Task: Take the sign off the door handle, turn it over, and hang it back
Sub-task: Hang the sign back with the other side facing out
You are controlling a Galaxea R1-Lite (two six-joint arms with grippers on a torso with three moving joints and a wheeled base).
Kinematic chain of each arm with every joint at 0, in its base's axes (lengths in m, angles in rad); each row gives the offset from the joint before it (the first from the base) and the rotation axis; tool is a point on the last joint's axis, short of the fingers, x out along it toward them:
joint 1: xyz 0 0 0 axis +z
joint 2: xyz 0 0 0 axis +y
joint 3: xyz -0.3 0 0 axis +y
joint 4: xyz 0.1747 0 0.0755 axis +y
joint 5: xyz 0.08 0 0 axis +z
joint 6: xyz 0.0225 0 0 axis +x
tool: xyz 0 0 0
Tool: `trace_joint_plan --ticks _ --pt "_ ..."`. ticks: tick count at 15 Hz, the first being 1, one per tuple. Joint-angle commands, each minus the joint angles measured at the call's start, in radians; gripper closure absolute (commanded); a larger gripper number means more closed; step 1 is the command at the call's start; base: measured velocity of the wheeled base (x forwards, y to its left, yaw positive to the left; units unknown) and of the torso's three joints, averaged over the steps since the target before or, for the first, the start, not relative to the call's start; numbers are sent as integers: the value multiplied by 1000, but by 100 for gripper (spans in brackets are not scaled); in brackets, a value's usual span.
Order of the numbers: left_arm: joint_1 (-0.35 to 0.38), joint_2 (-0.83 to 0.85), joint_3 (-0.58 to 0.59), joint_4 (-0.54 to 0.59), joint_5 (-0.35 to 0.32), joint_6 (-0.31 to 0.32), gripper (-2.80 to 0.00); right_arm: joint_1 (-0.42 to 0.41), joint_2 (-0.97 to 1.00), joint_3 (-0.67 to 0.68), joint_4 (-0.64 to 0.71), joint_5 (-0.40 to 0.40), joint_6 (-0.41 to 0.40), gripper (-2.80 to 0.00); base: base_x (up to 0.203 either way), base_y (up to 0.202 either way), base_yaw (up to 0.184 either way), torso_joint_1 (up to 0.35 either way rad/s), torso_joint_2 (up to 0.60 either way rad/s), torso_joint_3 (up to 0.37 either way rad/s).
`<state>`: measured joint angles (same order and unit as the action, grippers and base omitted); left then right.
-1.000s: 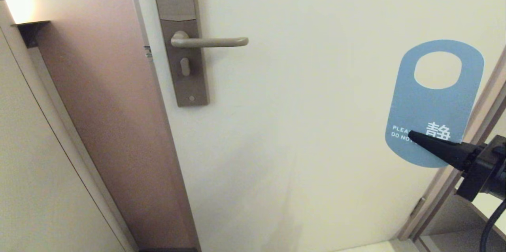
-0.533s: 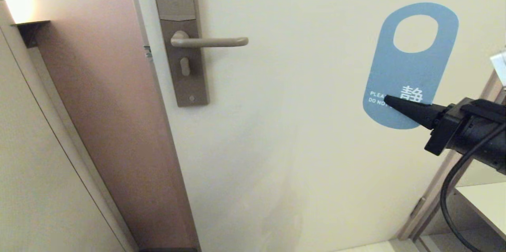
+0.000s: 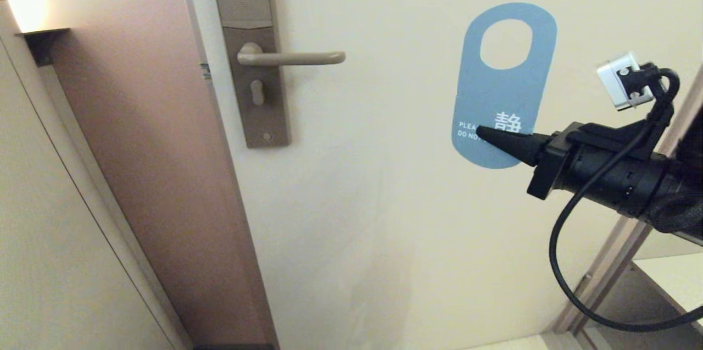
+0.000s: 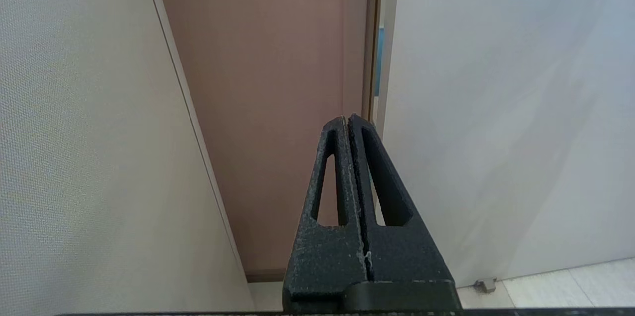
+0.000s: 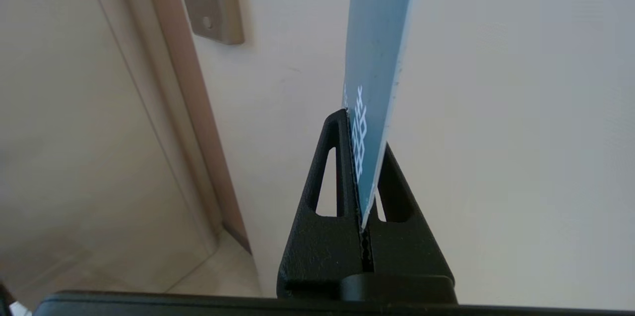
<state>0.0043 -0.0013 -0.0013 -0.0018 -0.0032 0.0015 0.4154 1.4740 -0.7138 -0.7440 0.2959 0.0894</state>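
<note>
The sign (image 3: 502,92) shows its blue face with white lettering and stands upright in the air in front of the door, oval hole uppermost. My right gripper (image 3: 483,133) is shut on its lower part, reaching in from the right. In the right wrist view the sign (image 5: 377,58) rises edge-on from between the black fingers (image 5: 330,172) of that right gripper (image 5: 364,132). The door handle (image 3: 291,57) is bare, well to the left of the sign and about level with its hole. My left gripper (image 4: 349,120) is shut on nothing, low down near the door's edge, outside the head view.
A tall brown-grey backplate (image 3: 250,48) carries the handle on the cream door (image 3: 395,218). A pinkish-brown door frame (image 3: 148,146) runs down the left, with a wall lamp (image 3: 22,4) beyond. A shelf unit (image 3: 659,295) stands at lower right.
My right arm has carried the sign up and to the left, from the door's right edge toward the handle. The sign has turned more upright. The left arm has not moved.
</note>
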Motion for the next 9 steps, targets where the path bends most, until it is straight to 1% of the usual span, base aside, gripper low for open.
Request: trace_joint_plan --ticks 1,6,9 --pt "0 1 0 0 0 0 0 15 63 -40 -5 2 2 0 0 0 0 0 0 0" --pt "0 1 0 0 0 0 0 29 133 -104 -3 2 1 0 0 0 0 0 0 0" --pt "0 1 0 0 0 0 0 55 180 -140 -4 0 0 0 0 0 0 0 0 0"
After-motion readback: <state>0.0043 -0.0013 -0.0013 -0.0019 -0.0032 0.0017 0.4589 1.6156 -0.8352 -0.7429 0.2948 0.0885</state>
